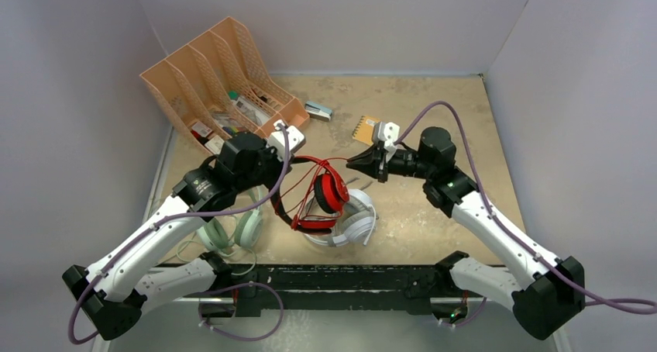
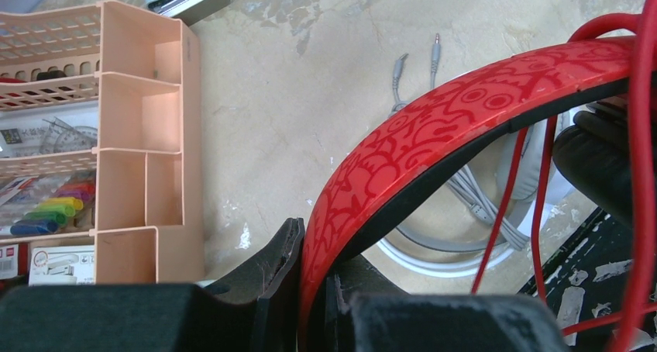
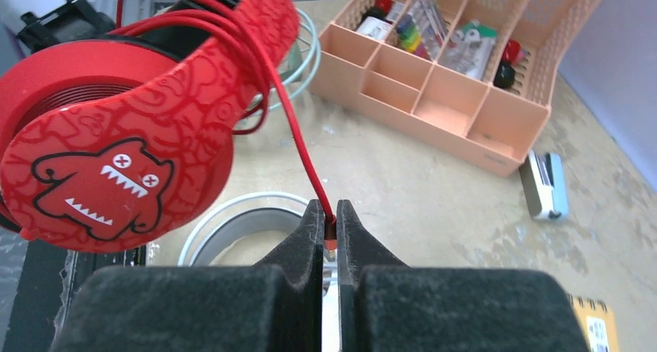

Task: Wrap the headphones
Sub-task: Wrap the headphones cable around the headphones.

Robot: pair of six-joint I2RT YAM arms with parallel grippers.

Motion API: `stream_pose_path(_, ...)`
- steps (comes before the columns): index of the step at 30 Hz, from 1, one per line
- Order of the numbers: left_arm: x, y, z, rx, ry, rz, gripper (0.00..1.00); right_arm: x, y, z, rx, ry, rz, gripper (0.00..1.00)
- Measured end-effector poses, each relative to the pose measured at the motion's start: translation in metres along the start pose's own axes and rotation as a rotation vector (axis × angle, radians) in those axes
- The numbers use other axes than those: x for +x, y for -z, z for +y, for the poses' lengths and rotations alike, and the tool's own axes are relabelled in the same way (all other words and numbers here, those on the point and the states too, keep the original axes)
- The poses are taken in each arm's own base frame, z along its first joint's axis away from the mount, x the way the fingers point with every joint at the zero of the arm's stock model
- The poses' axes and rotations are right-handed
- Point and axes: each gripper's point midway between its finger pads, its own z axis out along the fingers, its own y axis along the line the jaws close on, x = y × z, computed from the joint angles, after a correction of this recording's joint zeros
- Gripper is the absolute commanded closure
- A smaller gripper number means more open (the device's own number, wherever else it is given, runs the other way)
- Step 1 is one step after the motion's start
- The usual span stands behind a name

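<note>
Left gripper (image 2: 311, 278) is clamped on the headband of the red headphones (image 1: 319, 191), held up just right of the peach desk organizer (image 1: 221, 81). Right gripper (image 3: 329, 216), further right of the organizer, is pinched tight on the end of the red cord (image 3: 298, 135). Top view alone shows the white headset (image 1: 352, 226) beneath and most of the mint headset (image 1: 231, 232) in front of the organizer. Right wrist alone shows the monster-face earcup (image 3: 116, 166). Left wrist and top view show 2 grey jack plugs (image 2: 418, 57).
</note>
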Motion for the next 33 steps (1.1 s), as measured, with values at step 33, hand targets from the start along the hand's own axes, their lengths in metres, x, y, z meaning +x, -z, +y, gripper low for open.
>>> stream_pose_path(33, 0.025, -0.019, 0.087, -0.585, 0.195, 0.111, 1.00, -0.024, 0.019, 0.052, -0.322, -0.341, 0.155, 1.00)
